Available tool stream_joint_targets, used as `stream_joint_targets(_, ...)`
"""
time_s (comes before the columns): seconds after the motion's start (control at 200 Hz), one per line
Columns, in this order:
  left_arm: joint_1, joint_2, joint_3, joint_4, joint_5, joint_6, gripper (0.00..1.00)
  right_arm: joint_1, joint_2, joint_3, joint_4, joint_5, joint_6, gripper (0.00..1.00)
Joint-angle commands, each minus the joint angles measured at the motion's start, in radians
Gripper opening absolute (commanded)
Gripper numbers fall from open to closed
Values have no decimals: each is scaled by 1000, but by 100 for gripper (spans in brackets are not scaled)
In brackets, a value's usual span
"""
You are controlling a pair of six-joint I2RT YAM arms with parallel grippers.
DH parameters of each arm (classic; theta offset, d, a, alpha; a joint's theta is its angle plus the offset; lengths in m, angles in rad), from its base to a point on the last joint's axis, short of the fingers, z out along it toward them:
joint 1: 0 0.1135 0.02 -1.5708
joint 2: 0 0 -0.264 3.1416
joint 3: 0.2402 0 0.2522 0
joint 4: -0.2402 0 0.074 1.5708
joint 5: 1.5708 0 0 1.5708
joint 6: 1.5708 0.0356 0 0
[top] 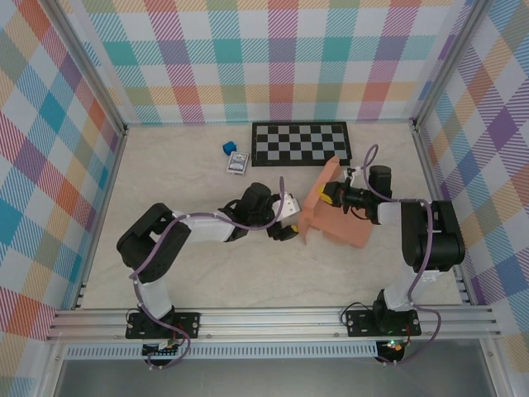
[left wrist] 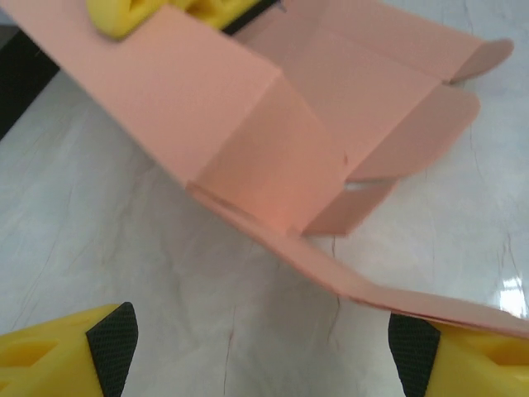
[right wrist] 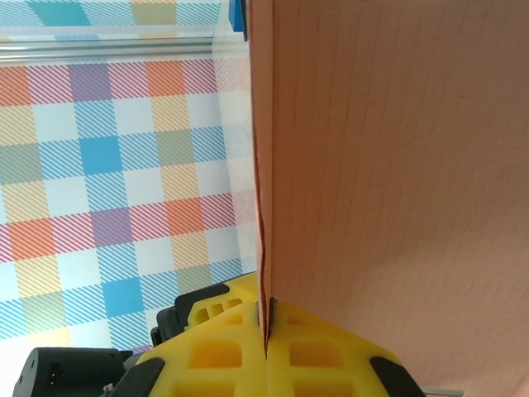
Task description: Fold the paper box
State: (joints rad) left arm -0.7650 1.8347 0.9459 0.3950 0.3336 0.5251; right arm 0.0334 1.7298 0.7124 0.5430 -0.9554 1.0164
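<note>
Over on the left, the left fingers [top: 289, 223] are spread wide and low over the worktop [top: 190, 273], holding nothing. Their black pads sit either side of bare worktop, with the near edge of the paper box [top: 347, 227] ahead. From the left wrist, one long flap runs just above the right-hand pad, and I can't tell whether it touches. The box sits mid-worktop between the two arms, half-formed: one panel creased up, side tabs splayed flat, another panel lifted toward the checkerboard [top: 302, 143]. On the right, the right fingers [right wrist: 248, 339] are clamped shut on the edge of that raised panel, pinching the thin card between them. This looks to me like a wall fold, with the right side anchoring and the left going in. To do it well, the left should meet the loose flap close to its crease. It should push along the score line rather than mid-panel, so the card doesn't buckle. The right must hold without tugging, or the sheet may skid or tear.
</note>
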Motion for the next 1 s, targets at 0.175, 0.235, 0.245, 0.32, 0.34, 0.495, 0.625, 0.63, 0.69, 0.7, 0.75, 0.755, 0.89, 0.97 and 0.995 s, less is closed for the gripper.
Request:
stream_joint_targets(0.175, -72, 96, 95, 188, -54, -94, 82, -15, 11, -34, 150, -40, 47, 3)
stream_joint_targets(0.235, -76, 105, 95, 200, -58, -103, 82, -15, 13, -31, 153, -37, 50, 3)
stream_joint_targets(0.245, -77, 106, 94, 203, -60, -104, 82, -15, 14, -30, 153, -37, 51, 3)
stream_joint_targets(0.32, -81, 117, 96, 205, -96, -105, 82, -15, 14, -29, 153, -36, 52, 3)
stream_joint_targets(0.34, -84, 120, 97, 207, -113, -105, 82, -15, 14, -28, 153, -34, 53, 3)
stream_joint_targets(0.495, -92, 139, 118, 219, -195, -149, 82, -16, -4, -41, 152, -21, 50, 3)
stream_joint_targets(0.625, -97, 145, 115, 261, -203, -239, 82, -16, -25, -65, 156, 10, 55, 2)
stream_joint_targets(0.63, -97, 145, 115, 263, -204, -242, 82, -15, -26, -66, 157, 12, 56, 2)
stream_joint_targets(0.69, -98, 145, 108, 281, -212, -287, 82, -13, -41, -81, 158, 35, 59, 2)
stream_joint_targets(0.7, -98, 145, 108, 284, -213, -296, 82, -14, -44, -83, 157, 39, 59, 2)
stream_joint_targets(0.75, -100, 147, 106, 293, -205, -333, 82, -12, -56, -95, 156, 58, 59, 2)
stream_joint_targets(0.755, -101, 147, 106, 293, -203, -336, 82, -12, -57, -96, 156, 60, 59, 2)
stream_joint_targets(0.89, -135, 156, 119, 287, -225, -356, 82, -9, -76, -126, 174, 104, 67, 2)
stream_joint_targets(0.97, -161, 169, 135, 276, -242, -364, 82, -10, -86, -142, 187, 125, 77, 2)
stream_joint_targets(0.995, -166, 176, 139, 275, -244, -368, 82, -9, -89, -144, 191, 131, 81, 2)
